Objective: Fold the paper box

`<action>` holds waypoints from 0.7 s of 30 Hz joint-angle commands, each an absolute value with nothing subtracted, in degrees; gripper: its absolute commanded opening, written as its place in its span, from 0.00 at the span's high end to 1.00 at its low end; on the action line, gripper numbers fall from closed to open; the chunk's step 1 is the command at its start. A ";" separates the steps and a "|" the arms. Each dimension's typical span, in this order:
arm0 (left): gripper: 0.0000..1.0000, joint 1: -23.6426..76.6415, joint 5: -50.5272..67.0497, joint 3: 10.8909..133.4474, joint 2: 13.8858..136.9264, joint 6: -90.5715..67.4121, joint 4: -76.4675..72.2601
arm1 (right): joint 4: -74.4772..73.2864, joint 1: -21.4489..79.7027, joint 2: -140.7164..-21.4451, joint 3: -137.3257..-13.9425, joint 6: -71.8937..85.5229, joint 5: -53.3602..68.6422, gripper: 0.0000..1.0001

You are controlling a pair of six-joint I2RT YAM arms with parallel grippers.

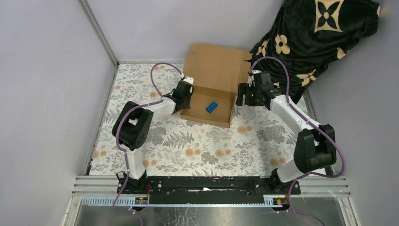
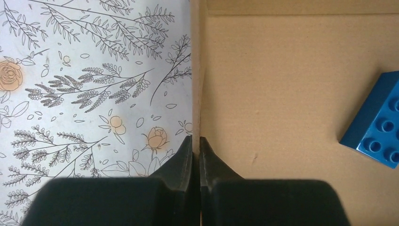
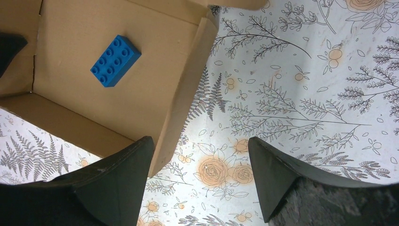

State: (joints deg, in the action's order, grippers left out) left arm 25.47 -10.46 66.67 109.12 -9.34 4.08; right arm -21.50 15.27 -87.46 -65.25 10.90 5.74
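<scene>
Left hand (image 2: pixel 196 141) is pinching the left side wall of the paper box (image 1: pixel 211 89), fingers pressed nearly together with only the thin cardboard edge between them; one finger is sitting outside over the floral cloth (image 2: pixel 94 94), the other inside over the box floor. Right hand (image 3: pixel 200 141) is hanging wide open and gripping nothing, just off the box's right side; from its wrist view the near end of the right wall is running into the gap close beside one finger (image 3: pixel 127 179), and I cannot tell whether it is touching. The other finger is standing well clear over the cloth. The box is sitting between the two hands toward the far middle of the bench (image 1: pixel 211 146), walls already standing up as a shallow tray, the big lid flap leaning up and back at the far side. A small blue brick (image 1: pixel 211 107) is lying studs-up on the box floor, nearer the right wall than the left, touching neither hand. Both arms are reaching in from the near edge, elbows bent outward. A dark fabric (image 1: pixel 320 33) with pale flower shapes is slumping in the far right corner, just behind the right arm.
</scene>
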 commanded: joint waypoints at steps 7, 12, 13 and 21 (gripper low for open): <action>0.96 33.23 -27.43 68.27 112.47 -6.86 5.50 | -20.93 15.51 -84.77 -65.24 9.66 6.06 0.19; 0.97 35.96 -33.83 67.29 112.10 -6.01 4.88 | -21.32 15.47 -84.73 -65.18 9.62 5.80 0.19; 0.97 36.36 -34.79 66.58 111.58 -6.02 4.46 | -21.43 15.52 -84.58 -65.29 9.58 5.92 0.19; 0.95 39.49 -39.50 63.82 108.46 -8.31 5.12 | -21.90 15.56 -83.06 -65.17 9.76 5.55 0.19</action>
State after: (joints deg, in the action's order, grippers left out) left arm 38.13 -33.21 64.10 108.88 -8.58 2.81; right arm -21.58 15.27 -86.04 -64.93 10.33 5.63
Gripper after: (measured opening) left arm 0.087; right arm 0.813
